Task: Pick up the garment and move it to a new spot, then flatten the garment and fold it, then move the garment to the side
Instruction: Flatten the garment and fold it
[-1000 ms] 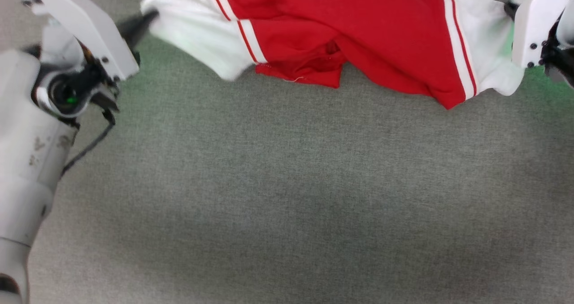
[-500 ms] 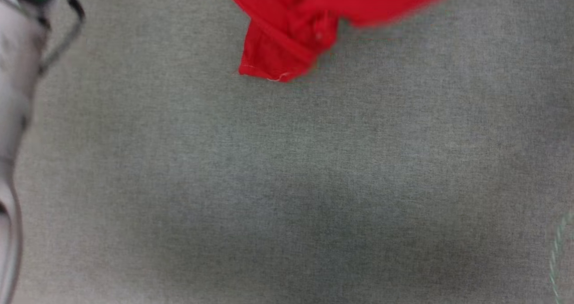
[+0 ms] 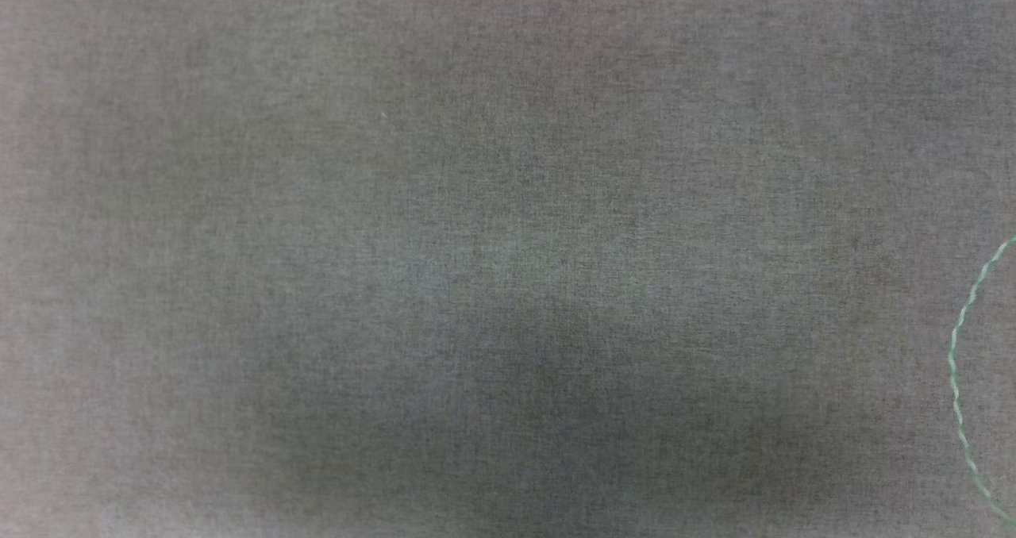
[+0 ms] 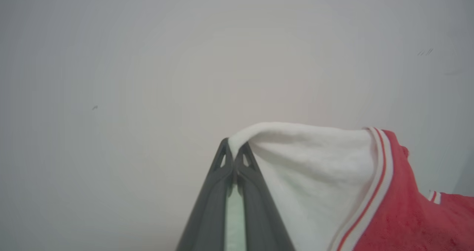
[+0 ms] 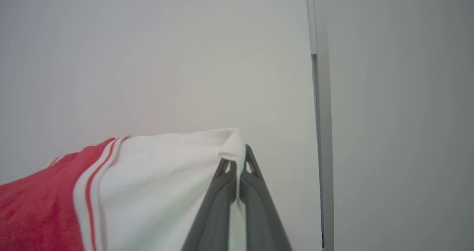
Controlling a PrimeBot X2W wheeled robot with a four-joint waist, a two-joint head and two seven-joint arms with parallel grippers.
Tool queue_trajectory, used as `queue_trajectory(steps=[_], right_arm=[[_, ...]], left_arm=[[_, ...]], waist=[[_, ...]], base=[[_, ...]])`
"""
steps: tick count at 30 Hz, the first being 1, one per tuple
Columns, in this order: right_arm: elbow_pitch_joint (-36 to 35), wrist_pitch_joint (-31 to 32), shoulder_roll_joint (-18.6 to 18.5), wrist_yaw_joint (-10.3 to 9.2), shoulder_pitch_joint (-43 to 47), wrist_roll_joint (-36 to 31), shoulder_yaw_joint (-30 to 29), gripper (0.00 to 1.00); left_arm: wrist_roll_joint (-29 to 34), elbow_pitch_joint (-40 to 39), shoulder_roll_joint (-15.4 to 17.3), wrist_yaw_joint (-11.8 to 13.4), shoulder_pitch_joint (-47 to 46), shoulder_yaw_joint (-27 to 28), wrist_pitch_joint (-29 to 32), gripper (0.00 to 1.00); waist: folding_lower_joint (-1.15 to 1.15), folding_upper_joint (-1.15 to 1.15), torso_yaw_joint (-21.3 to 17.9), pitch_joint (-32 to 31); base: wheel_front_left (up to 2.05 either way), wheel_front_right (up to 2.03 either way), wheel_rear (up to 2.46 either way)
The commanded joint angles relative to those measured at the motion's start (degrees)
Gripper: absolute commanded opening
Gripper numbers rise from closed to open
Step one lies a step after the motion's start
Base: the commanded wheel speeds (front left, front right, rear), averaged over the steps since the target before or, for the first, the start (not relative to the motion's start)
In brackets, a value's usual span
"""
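Left hand [image 4: 234, 151] and right hand [image 5: 237, 157] pinch only sleeve tips, so the garment [image 4: 333, 191] sagging between them could slip.

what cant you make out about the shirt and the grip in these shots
Chest and lettering of the garment: cut off by the wrist views' edges.
How much cloth each grip pinches: hidden inside the shut left gripper and right gripper.
Whether its hem clears the grey surface: hem cut off in both wrist views.
Rest of the green thread: cut by the head view's right edge.
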Motion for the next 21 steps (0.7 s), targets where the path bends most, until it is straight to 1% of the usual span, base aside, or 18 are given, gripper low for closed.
queue_trajectory(steps=[1, 5, 7, 9, 12, 14, 17, 21], right_arm=[[0.16, -0.35, 0.01, -0.09, 0.85, 0.12, 0.3, 0.0], [-0.37, -0.83, 1.04, -0.08, 6.02, 2.45, 4.4, 0.0], [-2.31, -0.48, 1.1, -0.08, 9.93, 4.8, 7.83, 0.0], [-5.52, -0.19, -0.31, -0.09, 14.86, 7.31, 11.99, 0.0], [-12.36, 0.66, -2.41, -0.08, 22.91, 12.79, 17.56, 0.0], [-17.72, 1.55, -5.0, -0.08, 28.64, 16.79, 20.47, 0.0], [-26.05, 3.03, -9.0, -0.08, 37.77, 22.18, 23.17, 0.0], [-36.35, 4.66, -14.08, -0.08, 49.39, 26.59, 23.65, 0.0]], left_arm=[[0.58, 0.01, -0.24, -0.39, 1.1, 0.24, 0.02, 0.0], [-0.93, -0.39, -1.93, -1.72, 6.99, 2.83, 0.03, 0.0], [-2.51, -2.33, -2.89, -1.99, 11.39, 1.47, 0.02, 0.0], [-5.6, -5.32, -2.33, -1.9, 16.23, 0.16, 0.15, 0.0], [-10.91, -11.1, -0.33, -1.93, 24.07, -1.42, 0.78, 0.0], [-14.23, -15.45, 1.25, -1.94, 29.92, -2.59, 1.28, 0.0], [-18.78, -22.79, 4.16, -1.95, 38.63, -4.37, 1.93, 0.0], [-23.41, -31.24, 8.09, -1.95, 51.18, -5.69, 1.8, 0.0]], waist=[[0.0, 0.0, 0.02, -0.11], [0.0, 0.0, 0.02, -1.07], [0.0, 0.0, 0.07, -1.77], [0.0, 0.0, 0.29, -2.6], [0.0, 0.0, -0.01, -4.05], [0.0, 0.0, -0.31, -5.1], [0.0, 0.0, -0.99, -6.96], [0.0, 0.0, -1.49, -9.84]], base=[[0.0, 0.0, 0.0], [0.0, 0.0, 0.0], [0.0, 0.0, 0.0], [0.0, 0.0, 0.0], [0.0, 0.0, 0.0], [0.0, 0.0, 0.0], [0.0, 0.0, 0.0], [0.0, 0.0, 0.0]])
